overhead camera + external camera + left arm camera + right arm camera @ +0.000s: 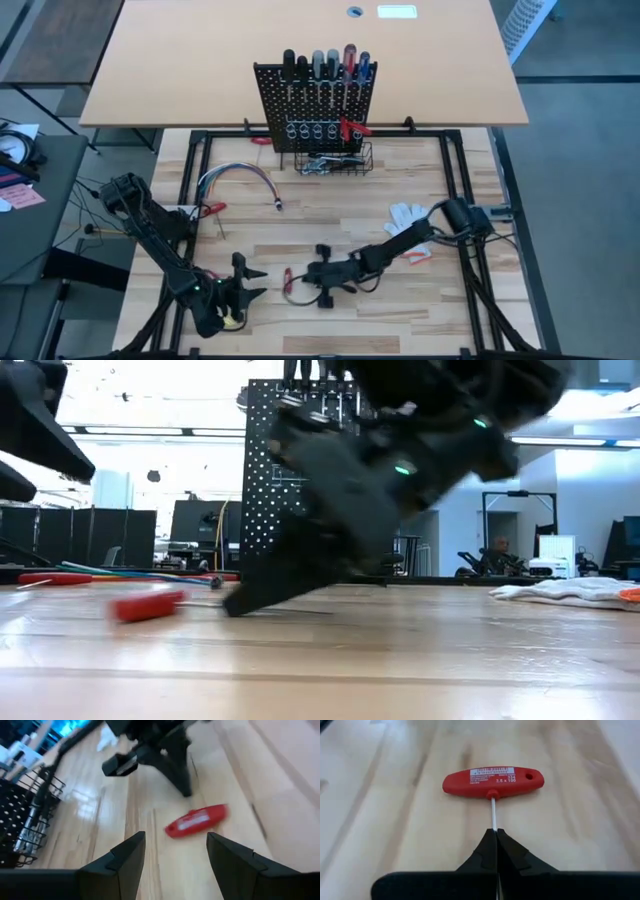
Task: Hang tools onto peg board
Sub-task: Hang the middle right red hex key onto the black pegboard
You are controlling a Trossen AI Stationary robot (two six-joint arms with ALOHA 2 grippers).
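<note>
A red T-handled tool lies low over the wood table, left of centre near the front edge. My right gripper is shut on its thin metal shaft. My left gripper stands open a little to the left of the red handle, touching nothing. The black peg board stands upright at the table's far middle. Several screwdrivers sit in its ring holders, red pliers hang on it, and a wire basket is at its base. My right gripper pinches the tool's metal shaft between its two fingers, a short way behind the T-handle. The fingers come slanting down from the table's right and lie along the shaft. The handle is at table height; whether it rests on the wood I cannot tell.
A bundle of coloured cables lies left of the basket, with another red T-handled tool at one end. A white glove lies on the right, beside my right arm. Bare wood stretches between the grippers and the peg board.
</note>
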